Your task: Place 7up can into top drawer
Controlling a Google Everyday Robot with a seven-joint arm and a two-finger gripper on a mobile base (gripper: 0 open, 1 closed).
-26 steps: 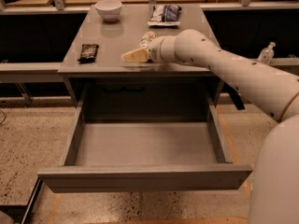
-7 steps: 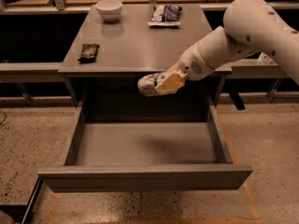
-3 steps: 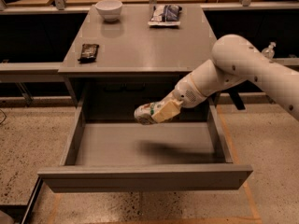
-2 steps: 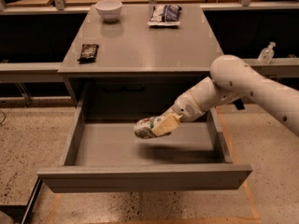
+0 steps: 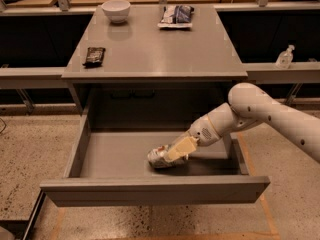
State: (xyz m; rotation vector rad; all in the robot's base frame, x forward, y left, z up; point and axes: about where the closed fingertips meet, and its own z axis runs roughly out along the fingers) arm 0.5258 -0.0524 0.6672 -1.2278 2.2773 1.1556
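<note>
The top drawer (image 5: 150,191) is pulled wide open under the grey table (image 5: 150,49). The 7up can (image 5: 159,157), silvery with green and red marks, lies on its side at the drawer floor, right of the middle. My gripper (image 5: 172,153) reaches down into the drawer from the right and is opening to let go of the can, its cream fingers (image 5: 181,148) across the can's body. My white arm (image 5: 270,119) comes in from the right edge.
On the tabletop stand a white bowl (image 5: 115,10) at the back left, a blue-white snack bag (image 5: 176,15) at the back, and a dark snack bar (image 5: 94,55) at the left. A clear bottle (image 5: 284,58) stands on the right side shelf.
My gripper has carried the can from the tabletop out over the open drawer and down to its floor.
</note>
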